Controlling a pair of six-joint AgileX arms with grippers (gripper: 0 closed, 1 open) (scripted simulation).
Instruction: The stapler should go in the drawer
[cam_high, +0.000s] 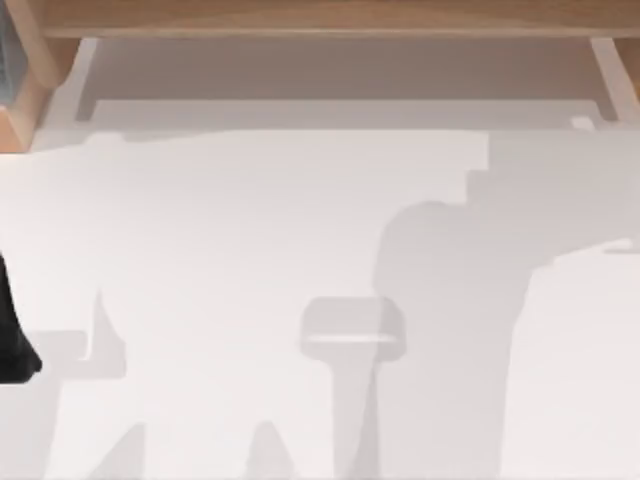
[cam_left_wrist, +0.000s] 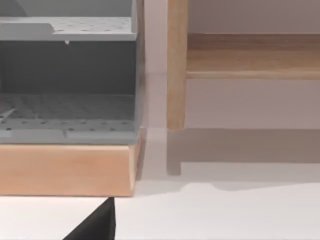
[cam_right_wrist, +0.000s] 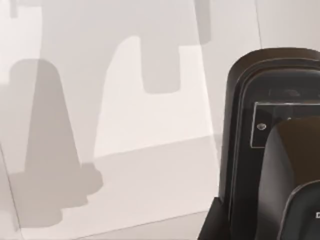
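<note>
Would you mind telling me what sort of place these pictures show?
Probably a simulated office desk: a white table, a wooden frame at its far edge, and a grey perforated organiser on a wooden base.

A black arm housing (cam_right_wrist: 272, 150) stands over the white table (cam_right_wrist: 150, 190), crossed by grey shadows.

Grey perforated shelf unit (cam_left_wrist: 67, 75), perhaps.

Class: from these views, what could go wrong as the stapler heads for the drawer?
A wooden ledge runs along the table's far edge; a high approach may strike it. The left arm, at the table's left edge, sits near the grey shelf unit; swinging could clip it.
</note>
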